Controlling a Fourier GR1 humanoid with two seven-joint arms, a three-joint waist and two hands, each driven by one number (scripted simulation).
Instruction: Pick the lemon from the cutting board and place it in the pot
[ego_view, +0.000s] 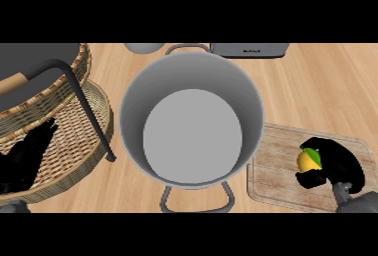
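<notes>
Wooden desk (321, 85) is carrying the pot (139, 102); the right hand (341, 167) is curling its fingers (311, 179) round the lemon (309, 160) at the cutting board (275, 186); the left hand (26, 161) is resting open, near left.

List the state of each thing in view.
Lemon: held in the right hand, over the cutting board.
Right hand: fingers curled round the lemon.
Left hand: open, resting at lower left.
Pot: upright, empty.
Cutting board: flat on the counter.

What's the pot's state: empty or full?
The pot is empty, bottom bare; the right hand holds the lemon at the cutting board.
</notes>
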